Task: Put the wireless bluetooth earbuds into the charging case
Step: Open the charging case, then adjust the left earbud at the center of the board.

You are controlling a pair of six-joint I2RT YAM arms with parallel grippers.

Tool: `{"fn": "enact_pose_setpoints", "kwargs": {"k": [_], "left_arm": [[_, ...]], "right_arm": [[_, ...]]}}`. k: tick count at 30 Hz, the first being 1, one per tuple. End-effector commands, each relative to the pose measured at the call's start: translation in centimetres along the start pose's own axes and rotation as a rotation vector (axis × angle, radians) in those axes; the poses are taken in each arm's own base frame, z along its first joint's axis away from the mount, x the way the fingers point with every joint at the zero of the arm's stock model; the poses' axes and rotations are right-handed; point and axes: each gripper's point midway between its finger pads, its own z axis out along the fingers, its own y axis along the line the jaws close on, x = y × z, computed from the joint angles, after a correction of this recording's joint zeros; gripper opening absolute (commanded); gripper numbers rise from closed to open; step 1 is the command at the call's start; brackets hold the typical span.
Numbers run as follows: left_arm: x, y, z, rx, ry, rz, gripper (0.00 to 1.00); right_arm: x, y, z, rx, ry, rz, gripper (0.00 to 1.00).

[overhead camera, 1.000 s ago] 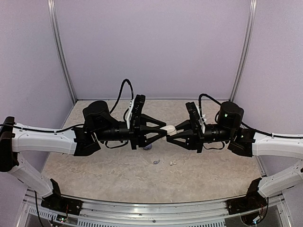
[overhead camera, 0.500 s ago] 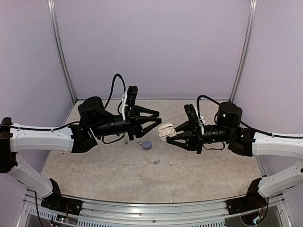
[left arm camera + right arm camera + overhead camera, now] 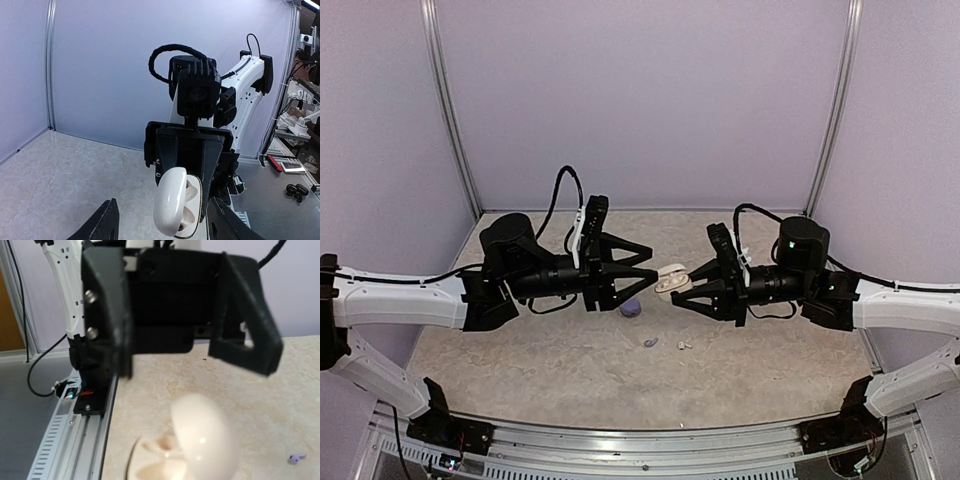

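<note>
In the top view my left arm (image 3: 410, 300) is reaching in from the left edge of the frame toward the centre. My left gripper (image 3: 653, 268) is standing with its fingers spread wide and is holding nothing. Its tips are pointing at the white charging case (image 3: 668, 276) just to their right, close to it but apart from it. Below these tips a lilac charging case (image 3: 631, 308) is lying on the table (image 3: 520, 370). A little lower, near the centre of the frame, one lilac earbud (image 3: 649, 343) is lying on the table. One white earbud (image 3: 683, 345) is lying near it on the right, and the two are not touching. Right of centre, my right gripper (image 3: 684, 285) is pinching the white charging case above the table.

In the left wrist view this case is hanging open in the lower middle of the frame. Whether a bud is sitting inside it, I cannot tell. My left fingers (image 3: 102, 225) are showing at the bottom edge, one on each side of the case, both apart from it.

In the right wrist view the case is looking blurred at the bottom centre, and the lilac earbud is lying in the lower right corner
</note>
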Motion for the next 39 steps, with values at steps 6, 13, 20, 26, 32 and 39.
{"fn": "enact_pose_setpoints", "kwargs": {"k": [6,13,20,26,32,39], "left_arm": [[0.5,1.0,1.5,-0.035,0.048,0.033,0.56],[0.6,3.4,1.8,-0.116,0.042,-0.005,0.46],[0.7,3.2,0.7,-0.095,0.012,-0.005,0.56],[0.6,5.7,-2.1,-0.216,-0.030,-0.031,0.63],[4.6,12.3,-5.9,-0.498,0.057,-0.118,0.61],[11.0,17.7,-10.0,-0.834,0.193,-0.293,0.59]], "right_arm": [[-0.9,0.7,0.2,-0.046,-0.014,-0.030,0.02],[-0.4,1.2,0.1,-0.065,-0.002,-0.033,0.00],[0.2,0.1,-0.4,-0.014,-0.012,-0.003,0.00],[1.3,-2.1,-2.0,0.050,-0.025,0.078,0.00],[2.5,-3.9,-3.6,0.112,-0.021,0.139,0.00],[2.9,-4.9,-4.6,0.161,-0.012,0.159,0.00]]}}
